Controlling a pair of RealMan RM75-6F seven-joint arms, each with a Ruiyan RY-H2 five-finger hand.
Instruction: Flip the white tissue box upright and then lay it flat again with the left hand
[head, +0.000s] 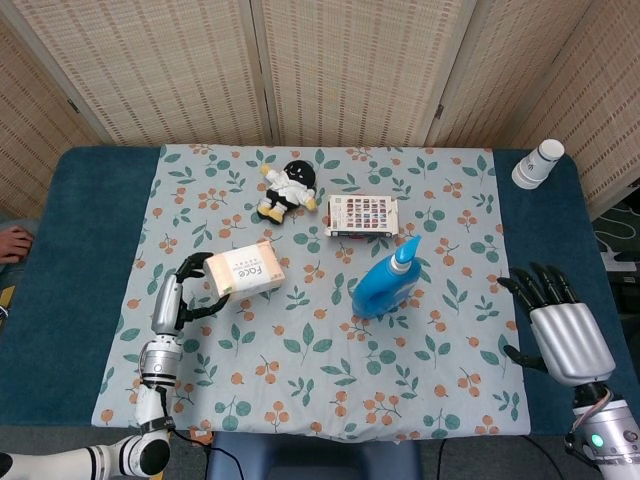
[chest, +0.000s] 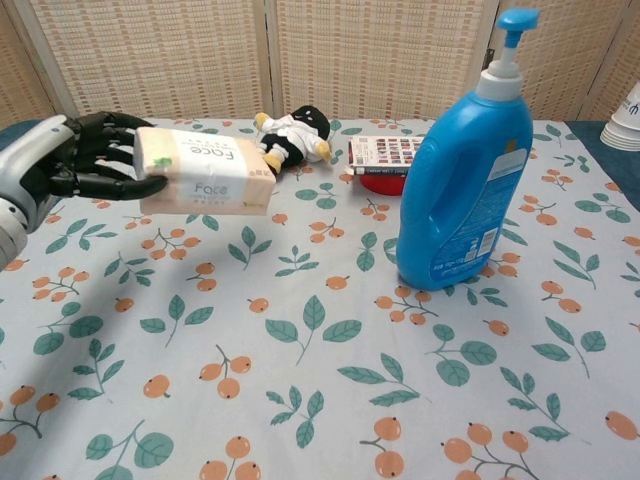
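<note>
The white tissue box (head: 243, 270) (chest: 207, 171), marked "Face", is held nearly level just above the flowered cloth at the table's left. My left hand (head: 178, 297) (chest: 72, 166) grips its left end, with dark fingers behind the box and the thumb against its front. A shadow on the cloth below the box shows a gap. My right hand (head: 562, 322) hangs open over the blue table edge at the far right, with nothing in it.
A blue pump bottle (head: 388, 280) (chest: 463, 180) stands upright at mid-table. Behind it lie a patterned flat box (head: 362, 215) (chest: 388, 153) and a black-and-white plush doll (head: 288, 191) (chest: 292, 135). A stack of paper cups (head: 538, 163) stands at the far right corner.
</note>
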